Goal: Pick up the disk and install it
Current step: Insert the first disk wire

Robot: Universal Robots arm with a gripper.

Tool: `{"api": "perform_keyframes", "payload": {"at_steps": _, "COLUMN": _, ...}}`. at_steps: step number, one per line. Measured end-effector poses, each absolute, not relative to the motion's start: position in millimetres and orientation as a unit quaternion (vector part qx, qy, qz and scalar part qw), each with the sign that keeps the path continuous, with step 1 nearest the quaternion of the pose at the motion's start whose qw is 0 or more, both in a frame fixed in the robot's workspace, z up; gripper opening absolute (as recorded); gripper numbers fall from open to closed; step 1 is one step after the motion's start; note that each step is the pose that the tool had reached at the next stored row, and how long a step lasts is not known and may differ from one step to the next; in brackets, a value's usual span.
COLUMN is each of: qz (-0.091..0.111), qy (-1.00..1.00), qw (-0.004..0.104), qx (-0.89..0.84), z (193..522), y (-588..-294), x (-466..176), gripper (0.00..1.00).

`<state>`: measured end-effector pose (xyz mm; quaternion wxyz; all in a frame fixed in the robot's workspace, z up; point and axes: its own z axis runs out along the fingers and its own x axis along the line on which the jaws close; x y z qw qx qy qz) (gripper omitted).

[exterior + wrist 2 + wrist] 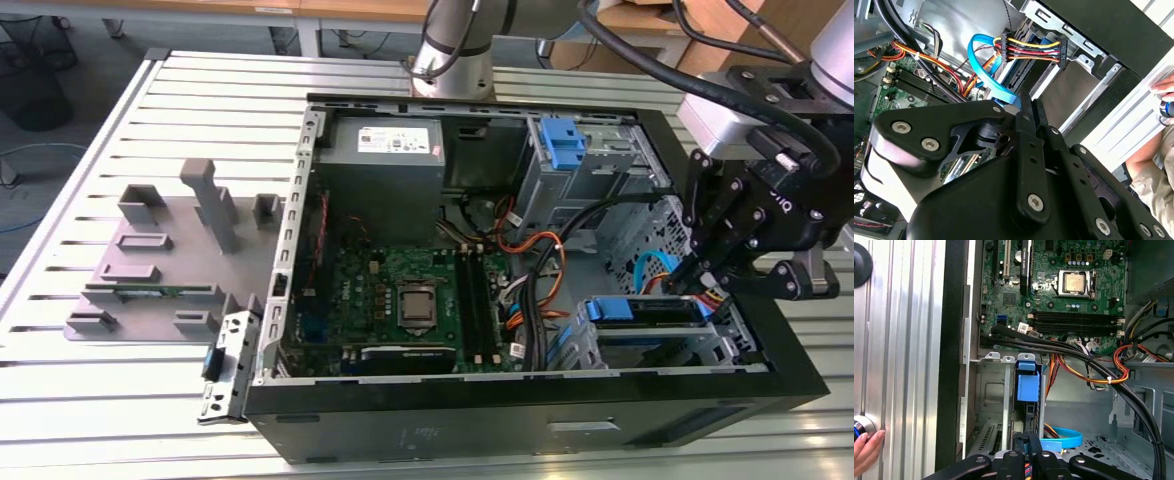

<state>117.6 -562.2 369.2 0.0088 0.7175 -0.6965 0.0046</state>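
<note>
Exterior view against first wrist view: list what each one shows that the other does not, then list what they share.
The exterior view adds the grey fixture standing beside the open case and the grey power-supply box inside it. The first wrist view adds a person's hand over the slatted table. Both share the green motherboard, its processor socket and the orange cables.
</note>
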Motion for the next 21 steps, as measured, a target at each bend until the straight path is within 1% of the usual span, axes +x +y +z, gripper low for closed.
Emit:
{"api": "perform_keyframes", "payload": {"at_steps": 7, "qz": 0.005, "qy": -0.697, "qw": 0.009, "qx": 0.717, "z": 369, "y": -562, "x": 118, "gripper": 0.16}}
{"api": "perform_keyframes", "payload": {"at_steps": 9, "qz": 0.007, "qy": -0.696, "qw": 0.011, "qx": 0.717, "z": 368, "y": -562, "x": 118, "gripper": 0.16}}
{"api": "perform_keyframes", "payload": {"at_steps": 11, "qz": 0.012, "qy": -0.696, "qw": 0.017, "qx": 0.717, "z": 367, "y": -562, "x": 118, "gripper": 0.16}}
{"api": "perform_keyframes", "payload": {"at_steps": 13, "qz": 0.014, "qy": -0.696, "qw": 0.019, "qx": 0.717, "z": 364, "y": -562, "x": 118, "gripper": 0.16}}
{"api": "perform_keyframes", "payload": {"at_steps": 21, "qz": 0.017, "qy": -0.696, "qw": 0.016, "qx": 0.717, "z": 355, "y": -559, "x": 118, "gripper": 0.16}}
